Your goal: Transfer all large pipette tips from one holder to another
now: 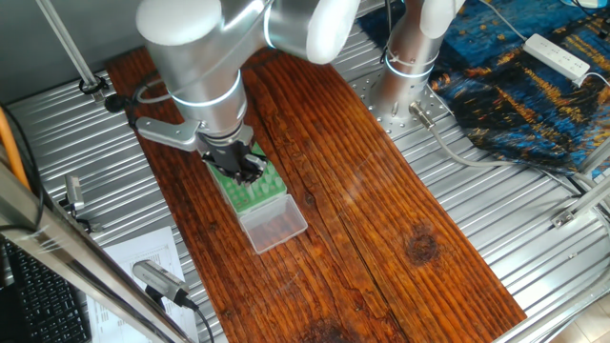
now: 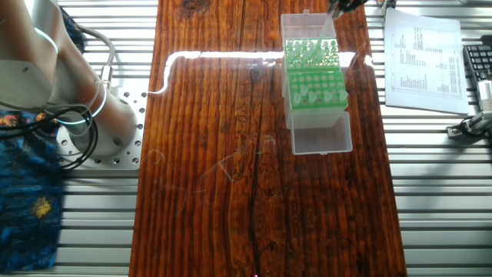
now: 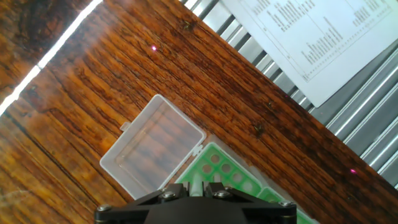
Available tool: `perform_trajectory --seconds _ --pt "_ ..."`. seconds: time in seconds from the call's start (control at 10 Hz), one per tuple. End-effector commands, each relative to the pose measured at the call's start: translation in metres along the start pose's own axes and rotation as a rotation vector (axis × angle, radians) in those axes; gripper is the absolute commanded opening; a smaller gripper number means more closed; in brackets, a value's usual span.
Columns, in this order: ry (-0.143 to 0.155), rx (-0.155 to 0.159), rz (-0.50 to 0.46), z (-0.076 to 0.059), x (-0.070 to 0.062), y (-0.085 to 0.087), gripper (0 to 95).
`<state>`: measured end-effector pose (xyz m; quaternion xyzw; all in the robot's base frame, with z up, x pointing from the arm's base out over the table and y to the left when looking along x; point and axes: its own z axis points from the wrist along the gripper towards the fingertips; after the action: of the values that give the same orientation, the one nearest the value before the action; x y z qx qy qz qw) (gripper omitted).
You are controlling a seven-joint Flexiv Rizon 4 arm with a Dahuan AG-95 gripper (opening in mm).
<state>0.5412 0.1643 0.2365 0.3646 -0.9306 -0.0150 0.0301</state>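
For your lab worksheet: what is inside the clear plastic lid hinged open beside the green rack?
Nothing shows inside the clear lid; wood grain shows through it. Beside it, the green rack holds pale tips. The gripper covers part of the rack.

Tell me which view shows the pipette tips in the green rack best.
The other fixed view: it looks straight down on the green rack, so the pipette tips and bare holes show. In one fixed view the gripper covers much of the rack. The hand view catches only a rack corner.

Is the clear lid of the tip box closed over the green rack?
No, the clear lid lies flipped open flat on the wooden table beside the green rack.
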Motion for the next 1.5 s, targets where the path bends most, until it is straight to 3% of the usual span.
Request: perform_trajectory --seconds 0.1,0.7,1.1,1.5 --pt "0.007 -0.009 -0.014 -0.010 0.002 -0.001 0.0" --pt "0.016 -0.022 -0.043 -0.039 0.004 -0.005 0.0" --pt "0.028 -0.037 -0.058 -0.070 0.001 -0.011 0.0" --pt "0.071 -0.003 -0.096 -0.087 0.011 -0.019 0.0"
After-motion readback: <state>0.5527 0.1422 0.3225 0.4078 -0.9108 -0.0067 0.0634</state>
